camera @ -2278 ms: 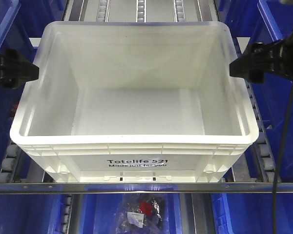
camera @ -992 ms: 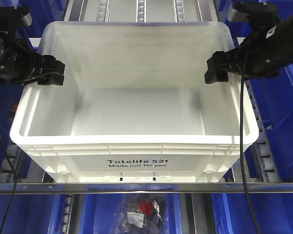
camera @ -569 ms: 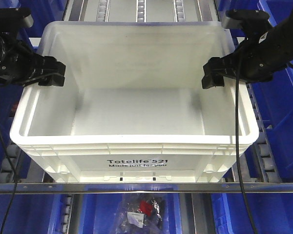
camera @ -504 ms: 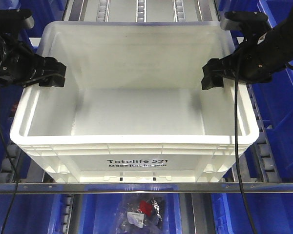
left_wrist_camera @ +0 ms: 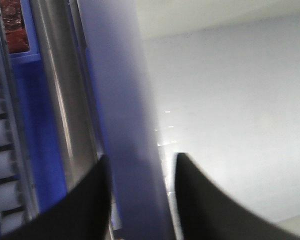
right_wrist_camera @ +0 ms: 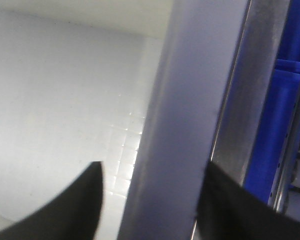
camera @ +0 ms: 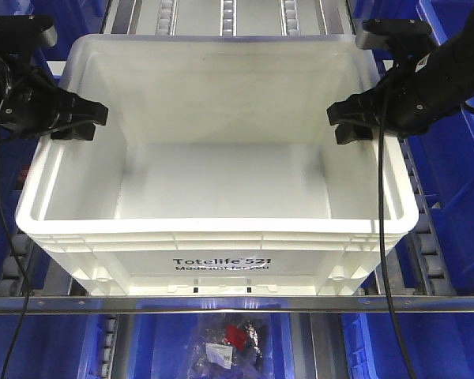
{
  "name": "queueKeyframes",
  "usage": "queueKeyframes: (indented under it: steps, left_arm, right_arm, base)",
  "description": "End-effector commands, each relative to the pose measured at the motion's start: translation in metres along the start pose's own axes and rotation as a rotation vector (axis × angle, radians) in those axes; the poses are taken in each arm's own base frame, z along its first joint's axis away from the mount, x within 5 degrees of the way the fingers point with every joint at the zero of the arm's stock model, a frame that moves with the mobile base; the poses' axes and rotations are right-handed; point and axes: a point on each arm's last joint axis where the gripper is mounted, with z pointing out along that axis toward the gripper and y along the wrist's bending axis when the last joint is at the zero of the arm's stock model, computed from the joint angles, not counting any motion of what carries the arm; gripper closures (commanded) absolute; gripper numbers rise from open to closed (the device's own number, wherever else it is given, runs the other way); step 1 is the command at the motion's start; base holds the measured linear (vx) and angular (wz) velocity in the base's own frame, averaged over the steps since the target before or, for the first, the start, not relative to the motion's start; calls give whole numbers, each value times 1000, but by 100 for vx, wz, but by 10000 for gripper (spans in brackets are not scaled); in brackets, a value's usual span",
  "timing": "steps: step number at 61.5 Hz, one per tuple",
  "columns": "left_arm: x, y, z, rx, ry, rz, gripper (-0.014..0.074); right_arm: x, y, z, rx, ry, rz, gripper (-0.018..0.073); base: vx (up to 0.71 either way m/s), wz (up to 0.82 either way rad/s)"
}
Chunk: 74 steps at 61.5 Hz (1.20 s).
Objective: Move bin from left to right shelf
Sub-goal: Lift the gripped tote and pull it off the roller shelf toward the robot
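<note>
On the roller shelf, the bin is being clamped at its left wall by the left gripper. Its right wall is being straddled loosely by the unclenched right gripper.

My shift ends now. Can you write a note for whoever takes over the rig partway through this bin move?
Left gripper: straddles the left wall of the bin; I cannot tell if it pinches.
Right gripper: open, straddling the right wall, with a gap at the inner finger.
Bin: empty, resting on the roller shelf, not lifted.
Done: both grippers placed over the walls.
Left: clamp, lift, carry to the right shelf, set down.
</note>
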Motion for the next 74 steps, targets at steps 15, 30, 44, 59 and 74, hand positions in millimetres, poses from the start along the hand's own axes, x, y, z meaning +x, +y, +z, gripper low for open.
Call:
queueKeyframes:
  steps: [15, 30, 44, 59, 74]
  left_arm:
    - [-12, -5, -19, 10, -117, 30, 606]
    - [-13, -5, -23, 10, -146, 32, 606]
    - [-14, -8, -40, 12, -214, 38, 604]
    - [-13, -9, -49, 14, -235, 41, 604]
    - [-11, -10, -58, 16, -251, 44, 604]
  right_arm:
    - [-13, 3, -21, -4, -133, -14, 569]
    - [-13, 3, -21, -3, -138, -14, 566]
    - [-14, 5, -29, -3, -161, -18, 566]
    - [-13, 8, -51, -5, -216, -27, 566]
    - [-10, 11, -67, -8, -246, -34, 565]
  base:
    - [0, 0]
    - [0, 0]
    - [0, 0]
    - [0, 0]
    - [0, 0]
